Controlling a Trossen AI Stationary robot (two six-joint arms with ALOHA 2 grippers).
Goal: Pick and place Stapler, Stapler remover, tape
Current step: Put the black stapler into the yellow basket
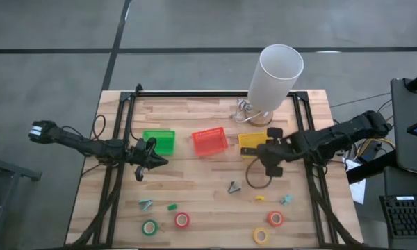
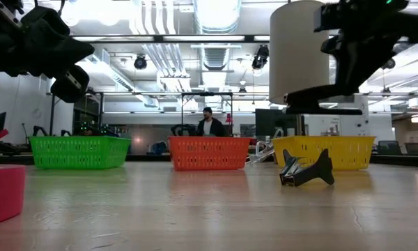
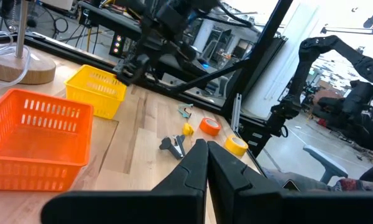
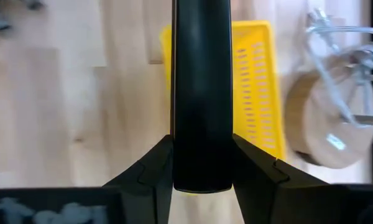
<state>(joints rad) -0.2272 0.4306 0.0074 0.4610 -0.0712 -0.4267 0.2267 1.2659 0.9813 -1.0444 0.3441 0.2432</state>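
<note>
My right gripper [image 1: 267, 154] hangs at the yellow bin [image 1: 251, 142], on its near side, shut on the dark stapler [image 4: 201, 87], which shows as a level bar [image 2: 326, 109] in the low view. My left gripper [image 1: 150, 162] waits shut just near of the green bin [image 1: 159, 142], holding nothing. A dark staple remover [image 1: 234, 186] lies on the table's middle. Small coloured removers [image 1: 146, 204] [image 1: 286, 200] lie toward the near edge. The green [image 1: 150, 227], red [image 1: 182, 220], orange-red [image 1: 275, 219] and yellow [image 1: 261, 235] tape rolls lie flat there too. My right gripper pinches the stapler between its two fingers [image 4: 150, 167], near the stapler's rounded end [image 4: 201, 180]. The fingers come from above, pointing down, and lie across the bar. The stapler is lifted clear and level, its far part reaching over the yellow bin.
A red-orange bin [image 1: 210, 141] stands between the green and yellow ones. A white cylinder lamp [image 1: 278, 73] on a wooden base [image 1: 257, 114] stands behind the yellow bin. A dark cable loop [image 1: 258, 177] lies near my right gripper. Bare wood spans the table's middle.
</note>
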